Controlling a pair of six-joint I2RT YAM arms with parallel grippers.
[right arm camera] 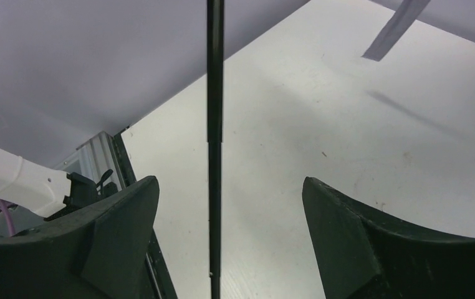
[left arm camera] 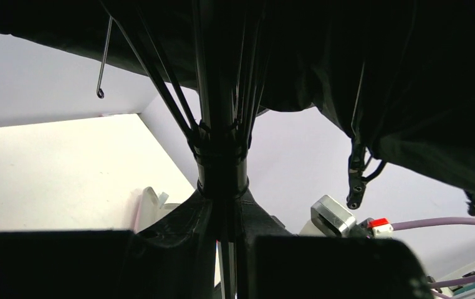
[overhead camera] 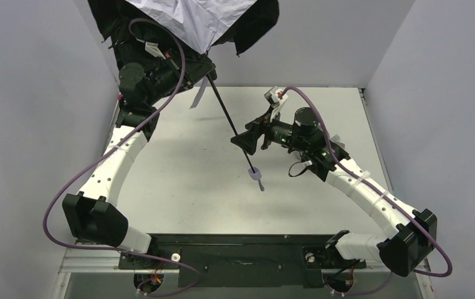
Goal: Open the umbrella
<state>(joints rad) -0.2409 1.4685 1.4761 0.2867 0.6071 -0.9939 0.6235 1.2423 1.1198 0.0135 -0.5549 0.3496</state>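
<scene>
Two grippers, one umbrella (overhead camera: pixel 188 18), raised over the far left of the table (overhead camera: pixel 179 180). Left gripper (left arm camera: pixel 224 202): clenched on the shaft (overhead camera: pixel 225 109) just under the sliding collar (left arm camera: pixel 222 168), canopy part-spread above. Right gripper (right arm camera: pixel 230 184): jaws released, straddling the lower shaft without touching it, handle (overhead camera: pixel 255 170) just beyond. Step judged in hand: spreading the canopy. Next likely calls for the right to clamp the shaft while the left drives the collar home.
</scene>
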